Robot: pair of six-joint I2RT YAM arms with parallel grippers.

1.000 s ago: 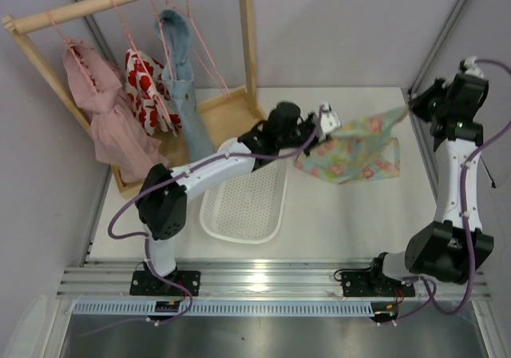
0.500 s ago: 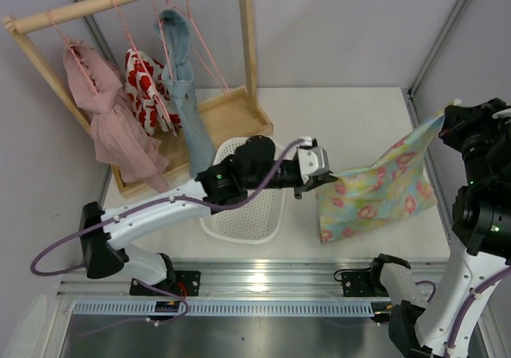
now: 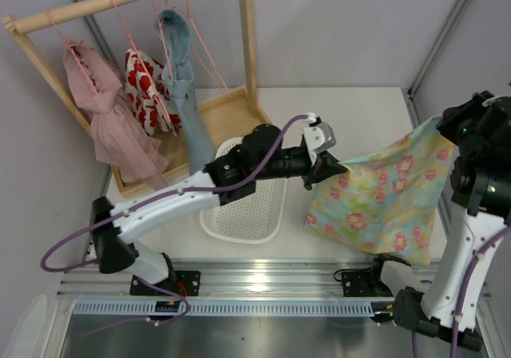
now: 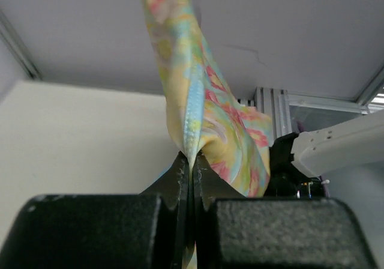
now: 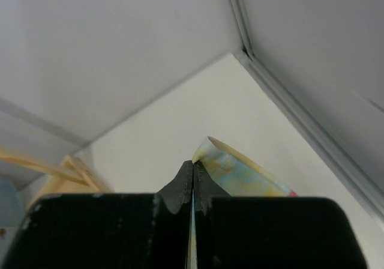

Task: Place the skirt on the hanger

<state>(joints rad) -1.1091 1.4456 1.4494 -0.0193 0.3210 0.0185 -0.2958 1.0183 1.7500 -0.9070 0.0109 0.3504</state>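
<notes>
Skirt (image 3: 383, 194) is hanging between left gripper (image 3: 330, 169) and right gripper (image 3: 444, 123), both clamping it. Thinly pinched corners may be slipping out.

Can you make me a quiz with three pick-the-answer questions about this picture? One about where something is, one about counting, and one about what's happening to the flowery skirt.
1. Where is the white basket?
A. On the table, under the left arm
B. On a chair
C. On the floor

2. How many clothes hang on the wooden rack?
A. One
B. Three
C. Five

3. What is happening to the skirt?
A. It lies flat on the table
B. The left tool and the right tool each pinch it and hold it up
C. It is folded in the basket

Answers:
1 A: the basket sits on the tabletop below the left arm.
2 B: a pink garment, a red-and-white garment and a denim garment hang there.
3 B: both wrist views show shut tools with cloth between them.
</notes>
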